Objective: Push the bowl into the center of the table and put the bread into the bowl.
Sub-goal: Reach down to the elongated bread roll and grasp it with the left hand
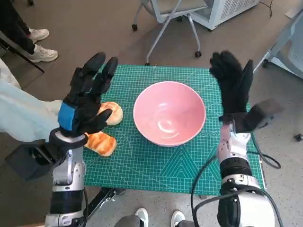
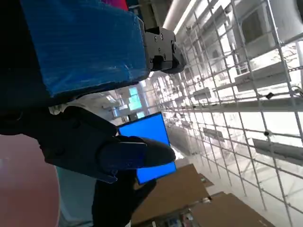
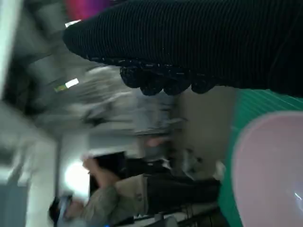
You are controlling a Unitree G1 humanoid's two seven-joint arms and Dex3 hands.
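Hovering with fingers spread and empty, the left hand should settle squarely over the golden-brown bread, at nine o'clock from the glossy pink bowl.

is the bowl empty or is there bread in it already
Empty. The head view shows the pink bowl's bare inside, and the bread lies on the green mat beside it.

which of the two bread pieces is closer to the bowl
The paler bread piece, farther up the mat, lies closer to the pink bowl. The darker orange-crusted piece sits nearer the robot, farther from the bowl.
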